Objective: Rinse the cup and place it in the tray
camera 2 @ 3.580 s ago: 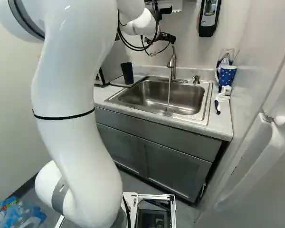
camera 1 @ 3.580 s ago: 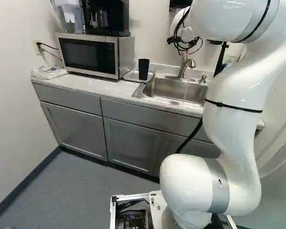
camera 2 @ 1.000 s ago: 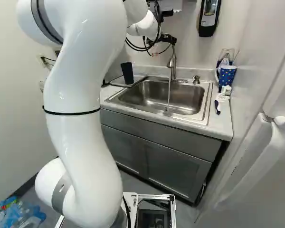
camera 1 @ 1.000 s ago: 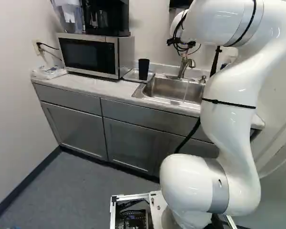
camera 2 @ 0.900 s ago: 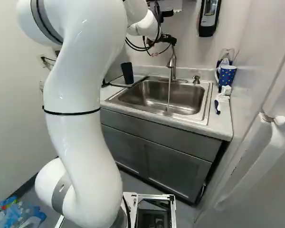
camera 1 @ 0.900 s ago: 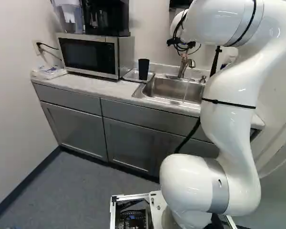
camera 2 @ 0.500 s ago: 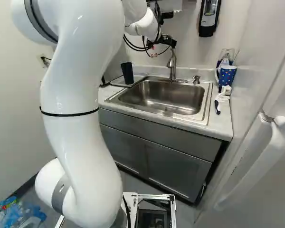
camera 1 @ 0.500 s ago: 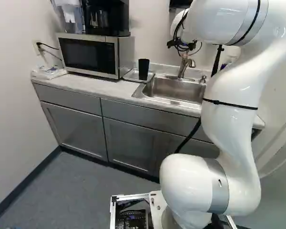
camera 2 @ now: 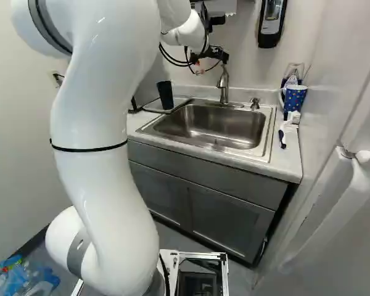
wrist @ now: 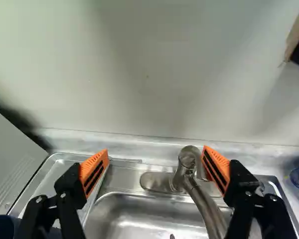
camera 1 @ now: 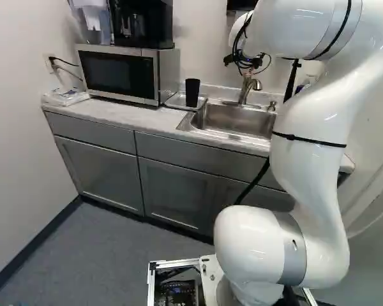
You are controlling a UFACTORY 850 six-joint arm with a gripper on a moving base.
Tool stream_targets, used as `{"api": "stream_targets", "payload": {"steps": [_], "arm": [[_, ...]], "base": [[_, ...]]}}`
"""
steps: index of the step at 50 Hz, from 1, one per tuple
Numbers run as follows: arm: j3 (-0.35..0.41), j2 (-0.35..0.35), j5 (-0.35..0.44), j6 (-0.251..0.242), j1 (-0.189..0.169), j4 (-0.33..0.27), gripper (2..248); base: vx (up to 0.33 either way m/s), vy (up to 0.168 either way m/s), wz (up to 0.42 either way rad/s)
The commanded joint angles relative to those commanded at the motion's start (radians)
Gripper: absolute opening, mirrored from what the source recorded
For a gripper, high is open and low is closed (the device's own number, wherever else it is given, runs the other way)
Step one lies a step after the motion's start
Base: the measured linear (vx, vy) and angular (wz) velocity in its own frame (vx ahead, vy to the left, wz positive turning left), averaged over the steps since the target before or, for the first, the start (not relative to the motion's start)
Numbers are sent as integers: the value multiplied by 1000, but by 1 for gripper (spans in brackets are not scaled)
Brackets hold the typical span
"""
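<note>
Black cup (camera 1: 192, 92) seen standing upright on tray (camera 1: 175, 101), left of claw (wrist: 155, 149); claw spread wide, nothing gripped, faucet (wrist: 188, 159) framed within, likely to be cleared first.

On the counter (camera 1: 137, 116), a packet (camera 1: 64, 97) is lying at the left end, and a microwave (camera 1: 115, 73) is standing to its right, holding up a coffee maker (camera 1: 142, 22). Right of the microwave a tray (camera 1: 177, 102) is resting, and the cup (camera 1: 192, 93) is standing on it. The sink (camera 2: 203, 123) is sitting right of the tray, with the faucet (camera 2: 224, 86) rising from its far rim and a soap pump (camera 2: 254, 103) standing right of that. Farther right, a mug (camera 2: 295, 98) is standing at the far side, and a brush (camera 2: 283, 134) is lying nearer.
</note>
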Motion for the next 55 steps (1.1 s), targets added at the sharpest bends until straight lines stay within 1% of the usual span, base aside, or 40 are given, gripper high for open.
{"api": "stream_targets", "payload": {"steps": [5, 10, 34, 55], "arm": [[1, 1, 13, 0, 0, 0, 247], [12, 10, 45, 0, 3, 0, 247], [140, 123, 262, 0, 30, 0, 247], [259, 232, 269, 0, 22, 0, 247]], "base": [[0, 0, 0], [0, 0, 0], [0, 0, 0], [0, 0, 0]]}}
